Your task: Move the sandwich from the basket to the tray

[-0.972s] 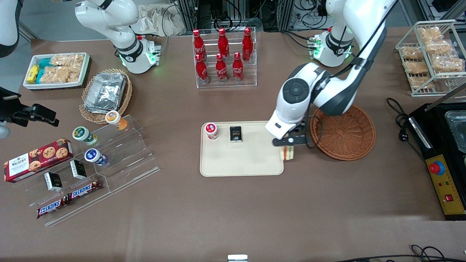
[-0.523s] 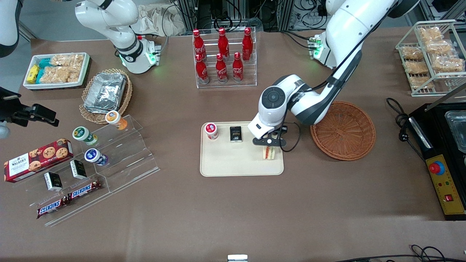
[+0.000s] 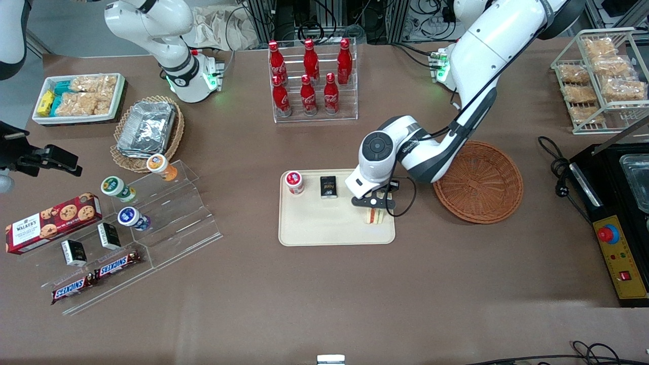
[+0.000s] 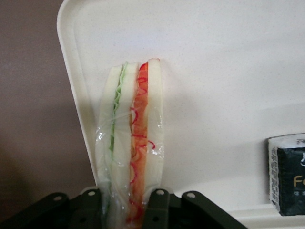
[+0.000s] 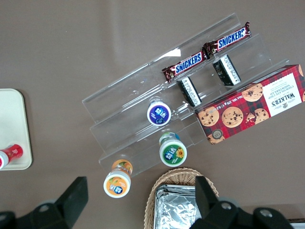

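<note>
The sandwich (image 3: 374,216) (image 4: 131,143), white bread with red, orange and green layers under clear wrap, rests on the beige tray (image 3: 324,230) (image 4: 214,71) close to the rim at the working arm's end. My gripper (image 3: 374,203) (image 4: 127,210) stands directly over it, shut on it, a black finger (image 4: 157,205) pressed against each bread face. The reddish-brown wicker basket (image 3: 477,182) sits beside the tray toward the working arm's end, with nothing in it.
On the tray also stand a red-capped cup (image 3: 294,182) and a small black box (image 3: 328,186) (image 4: 288,174). A rack of red bottles (image 3: 310,78) stands farther from the camera. A clear stepped stand with snacks (image 3: 132,223) lies toward the parked arm's end.
My gripper carried the sandwich from just outside the tray's rim, over the rim and onto the tray, then lowered. The arm's elbow swung toward the tray.
</note>
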Controlling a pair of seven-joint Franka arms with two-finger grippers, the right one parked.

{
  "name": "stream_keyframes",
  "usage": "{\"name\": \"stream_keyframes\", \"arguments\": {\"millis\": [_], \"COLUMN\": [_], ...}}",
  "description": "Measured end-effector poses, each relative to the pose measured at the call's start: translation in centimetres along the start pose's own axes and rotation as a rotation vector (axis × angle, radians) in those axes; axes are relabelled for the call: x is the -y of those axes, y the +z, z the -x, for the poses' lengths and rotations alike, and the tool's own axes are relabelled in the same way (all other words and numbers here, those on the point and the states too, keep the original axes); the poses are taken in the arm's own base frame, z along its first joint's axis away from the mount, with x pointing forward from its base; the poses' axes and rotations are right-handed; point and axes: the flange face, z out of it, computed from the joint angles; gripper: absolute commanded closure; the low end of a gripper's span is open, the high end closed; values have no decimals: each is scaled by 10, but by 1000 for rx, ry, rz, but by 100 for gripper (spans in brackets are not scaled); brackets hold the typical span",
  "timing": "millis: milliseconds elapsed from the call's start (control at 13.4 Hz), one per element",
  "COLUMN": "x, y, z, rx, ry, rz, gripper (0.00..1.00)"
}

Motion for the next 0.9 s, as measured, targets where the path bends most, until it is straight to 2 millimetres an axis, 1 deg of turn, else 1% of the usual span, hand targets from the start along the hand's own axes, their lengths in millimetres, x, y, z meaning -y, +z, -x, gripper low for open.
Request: {"name": "stream_keyframes", "arguments": {"millis": [150, 224, 299, 449, 598, 748, 822, 897], "x": [3, 6, 12, 35, 67, 113, 137, 160], "y": [-4, -13, -28, -73, -129, -190, -216, -238], "z": [-4, -10, -17, -29, -35, -36, -34, -30], "rx": [-9, -27, -54, -109, -123, -129, -130, -123], "ry": [-64, -109, -162, -277, -401, -523, -562, -584], "rz": [4, 12, 19, 22, 51, 83, 90, 91], "gripper": [0, 0, 0, 0, 0, 0, 0, 0]}}
